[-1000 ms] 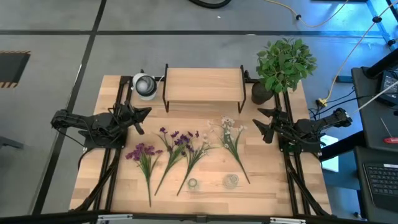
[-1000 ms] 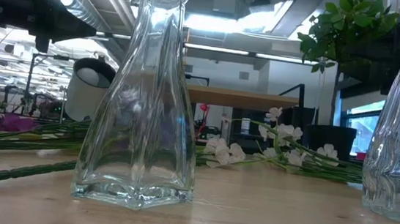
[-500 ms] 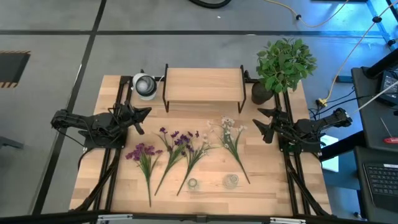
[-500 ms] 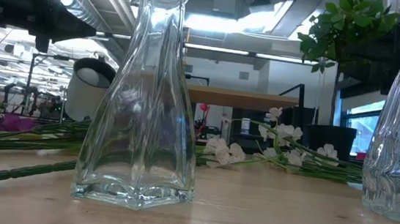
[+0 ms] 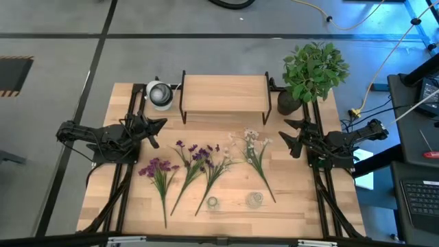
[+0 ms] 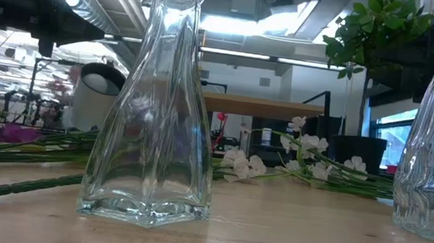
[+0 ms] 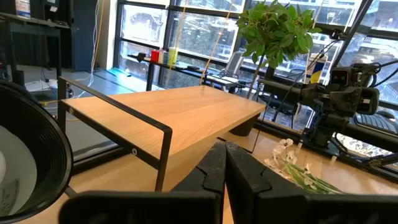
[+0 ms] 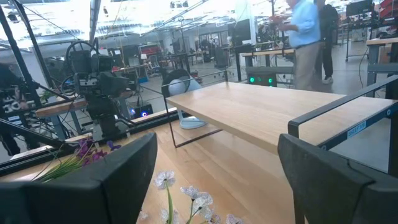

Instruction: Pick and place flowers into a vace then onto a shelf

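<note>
Several flowers lie flat on the table in a row: purple ones (image 5: 159, 168) (image 5: 194, 154), a mixed stem (image 5: 219, 162) and a white spray (image 5: 255, 149). Two clear glass vases (image 5: 212, 202) (image 5: 255, 200) stand upright near the table's near edge; one vase (image 6: 159, 100) fills the low view. The shelf (image 5: 225, 94) stands at the far middle. My left gripper (image 5: 160, 124) hovers shut at the table's left, above and short of the flowers. My right gripper (image 5: 284, 132) hovers open at the right, with nothing between its fingers (image 8: 323, 174).
A bushy green potted plant (image 5: 314, 68) stands at the table's far right corner. A round white and black device (image 5: 160, 93) sits left of the shelf. Bare tabletop lies between shelf and flowers. A person (image 8: 305, 37) walks in the room beyond.
</note>
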